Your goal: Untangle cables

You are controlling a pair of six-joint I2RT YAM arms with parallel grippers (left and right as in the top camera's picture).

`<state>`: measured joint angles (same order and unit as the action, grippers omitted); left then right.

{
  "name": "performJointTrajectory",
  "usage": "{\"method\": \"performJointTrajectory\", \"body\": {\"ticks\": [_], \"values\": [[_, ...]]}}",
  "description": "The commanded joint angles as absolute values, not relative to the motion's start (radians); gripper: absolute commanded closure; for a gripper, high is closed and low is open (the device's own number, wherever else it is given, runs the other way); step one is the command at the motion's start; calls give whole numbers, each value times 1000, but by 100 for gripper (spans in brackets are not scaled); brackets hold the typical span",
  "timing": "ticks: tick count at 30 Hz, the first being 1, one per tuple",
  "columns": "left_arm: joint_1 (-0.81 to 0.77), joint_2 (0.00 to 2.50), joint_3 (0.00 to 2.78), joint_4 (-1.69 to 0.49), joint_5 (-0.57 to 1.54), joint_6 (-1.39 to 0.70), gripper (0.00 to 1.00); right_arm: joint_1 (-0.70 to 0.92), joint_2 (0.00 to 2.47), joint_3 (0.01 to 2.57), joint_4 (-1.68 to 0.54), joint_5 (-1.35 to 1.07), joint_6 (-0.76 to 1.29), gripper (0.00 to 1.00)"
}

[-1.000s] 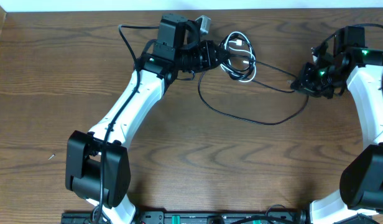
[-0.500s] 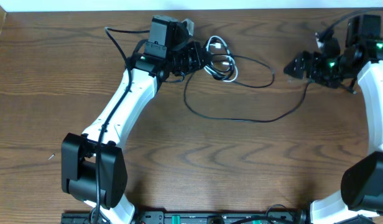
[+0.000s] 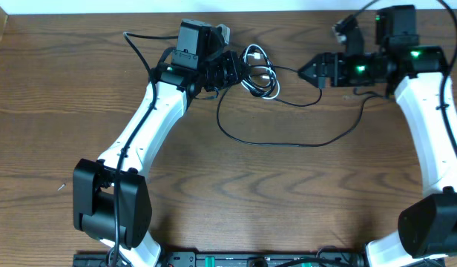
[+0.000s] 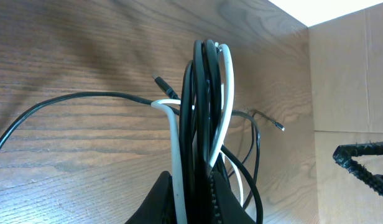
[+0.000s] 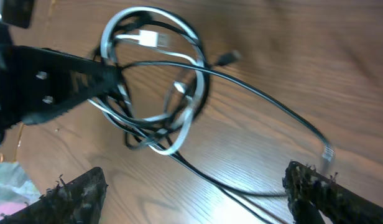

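Note:
The cables (image 3: 260, 71) form a small coil of black cords and one white cord at the table's far middle. My left gripper (image 3: 236, 72) is shut on the coil's left side; the left wrist view shows the cables (image 4: 205, 106) rising upright out of the pinched jaws (image 4: 194, 202). One long black cord (image 3: 288, 144) trails from the coil in a wide loop towards the right. My right gripper (image 3: 311, 72) stands open just right of the coil, holding nothing. In the right wrist view its fingers (image 5: 73, 193) straddle bare wood and a black cord below the coil (image 5: 155, 93).
A loose plug end (image 5: 328, 152) lies near my right finger. The left arm's own thick wire (image 3: 139, 44) arcs behind it. The table's back edge (image 3: 139, 13) runs close behind both grippers, and a cardboard wall (image 4: 353, 68) stands past it.
My right gripper let go of the long black cord, opened, and moved left and back towards the coil. The left gripper dragged the coil a little left, then held still.

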<state>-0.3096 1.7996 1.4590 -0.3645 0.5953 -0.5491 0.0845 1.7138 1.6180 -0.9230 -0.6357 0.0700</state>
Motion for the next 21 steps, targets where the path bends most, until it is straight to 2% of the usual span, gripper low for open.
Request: {"method": "performJointTrajectory", "body": {"ticks": [1, 5, 12, 21], "values": [[-306, 1764, 1477, -366, 595, -536, 92, 132, 1755, 1634, -899, -639, 144, 15], [-306, 1764, 1477, -366, 593, -536, 92, 184, 1803, 1634, -876, -627, 225, 24], [-306, 1764, 1477, -366, 543, -535, 92, 248, 1864, 1633, -868, -541, 424, 48], [-307, 1764, 1477, -366, 507, -536, 92, 313, 1900, 1633, -841, -498, 532, 53]]}}
